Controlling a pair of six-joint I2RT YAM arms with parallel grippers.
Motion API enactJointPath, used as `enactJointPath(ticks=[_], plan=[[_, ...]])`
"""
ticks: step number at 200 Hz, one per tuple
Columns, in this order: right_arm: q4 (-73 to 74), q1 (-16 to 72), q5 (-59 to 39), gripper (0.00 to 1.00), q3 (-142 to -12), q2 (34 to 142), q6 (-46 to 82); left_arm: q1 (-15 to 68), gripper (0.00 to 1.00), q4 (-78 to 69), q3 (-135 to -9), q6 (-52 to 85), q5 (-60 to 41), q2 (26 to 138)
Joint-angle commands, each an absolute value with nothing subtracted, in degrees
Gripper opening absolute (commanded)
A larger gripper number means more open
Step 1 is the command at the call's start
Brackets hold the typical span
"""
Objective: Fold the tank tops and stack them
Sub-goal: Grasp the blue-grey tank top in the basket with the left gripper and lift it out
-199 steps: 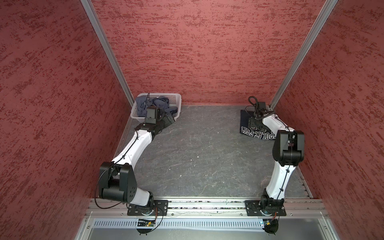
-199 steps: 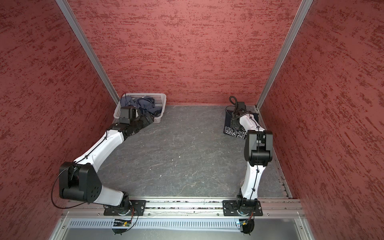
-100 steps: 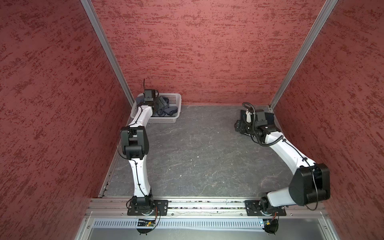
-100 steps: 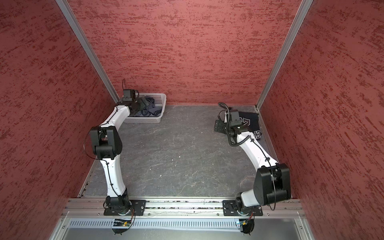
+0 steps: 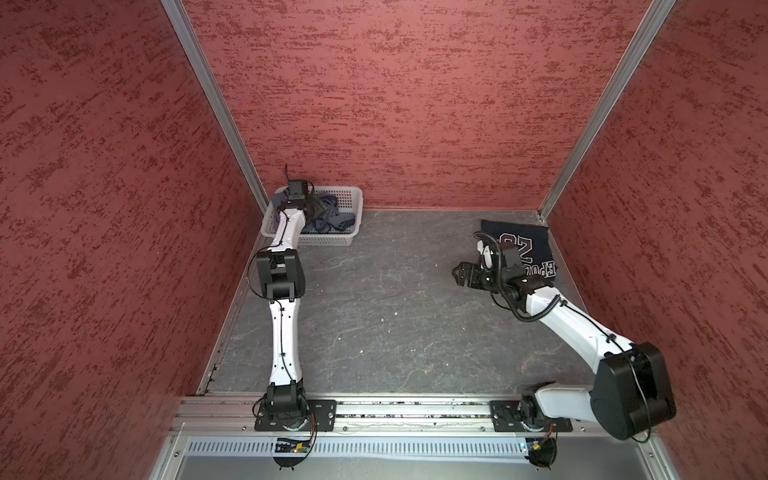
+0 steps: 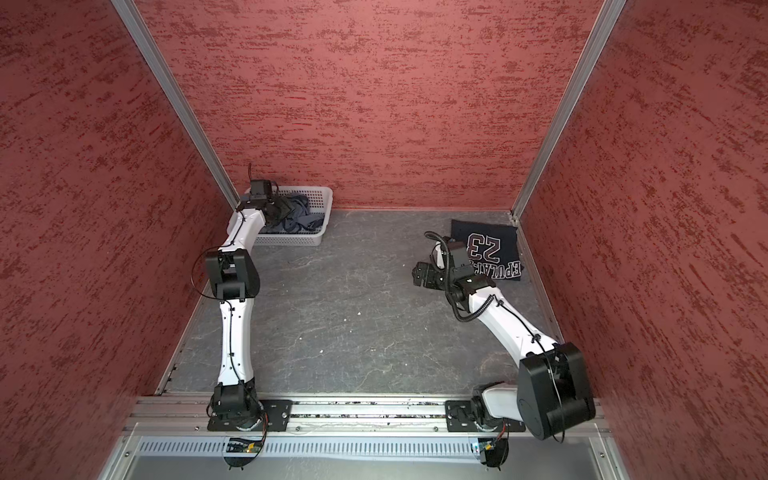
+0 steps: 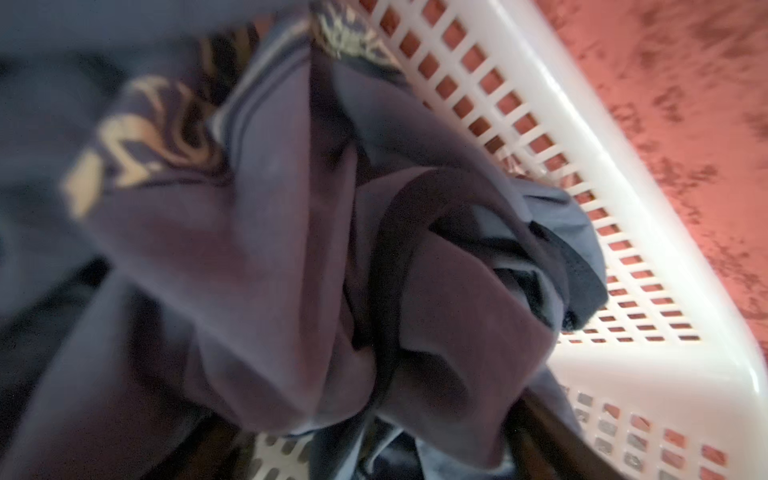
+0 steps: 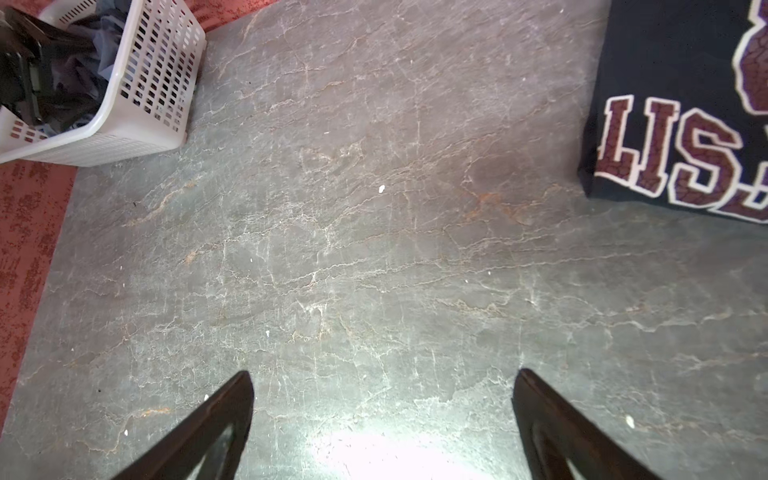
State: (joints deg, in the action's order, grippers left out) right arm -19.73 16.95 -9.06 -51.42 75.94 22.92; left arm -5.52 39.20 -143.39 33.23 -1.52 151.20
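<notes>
The slate grey-blue tank top point(image 5: 328, 216) point(image 6: 297, 214) lies crumpled in the white basket point(image 5: 332, 241) point(image 6: 291, 239) at the back left. My left gripper point(image 5: 318, 205) point(image 6: 286, 208) reaches down into it. In the left wrist view the cloth point(image 7: 291, 249) fills the left and middle of the frame, and bunched folds lie between the blurred, wide-apart fingers of the gripper point(image 7: 380, 440). The dark navy tank top point(image 5: 523, 245) point(image 6: 490, 249) point(image 8: 673, 124) with the "23" print lies folded flat at the back right. My right gripper point(image 5: 459, 274) point(image 6: 417, 274) point(image 8: 382, 386) hovers open and empty over bare table just left of it.
Red textured walls close in the grey stone-pattern table point(image 5: 395, 311) at the left, back and right. The basket point(image 8: 137, 104) stands against the back-left corner. A metal rail point(image 5: 395, 411) with both arm bases runs along the front edge.
My left gripper moved from the basket's front edge down into the cloth inside it. My right gripper drew away from the navy top, leftward and forward over bare table.
</notes>
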Motion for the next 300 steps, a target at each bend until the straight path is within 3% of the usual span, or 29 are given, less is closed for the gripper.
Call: enactJointPath(ticks=[1,24,37,80,137,183,249,300], plan=[[-17.85,17.31,-9.09,0.98,-50.83,74.02,24.24,-5.80,0.70,40.81,-145.90,36.02,-4.13,153.90],[-17.77,17.31,-8.88,0.98,-50.16,73.08,24.52,-6.16,0.33,39.33,-145.85,37.64,-6.96,153.78],[-17.91,17.30,-8.62,0.98,-50.07,72.88,24.48,-6.16,0.17,38.81,-145.83,37.80,-7.64,152.31],[-18.33,17.31,-7.49,0.98,-49.85,72.34,24.55,-4.85,0.00,34.69,-139.46,35.10,-7.33,138.69],[-17.85,17.27,-6.50,0.98,-49.54,71.71,24.60,1.06,0.00,34.50,-133.01,28.16,-7.68,119.06],[-17.98,17.29,-5.20,0.98,-49.42,69.60,24.50,12.87,0.00,36.75,-134.64,21.23,-6.54,106.97],[-16.28,17.31,-3.88,0.98,-49.28,62.73,24.52,32.09,0.00,39.36,-134.15,16.15,-1.56,100.37],[-16.67,17.29,-1.72,0.97,-48.52,60.42,24.88,34.71,0.00,33.84,-113.75,26.56,-8.77,100.33]])
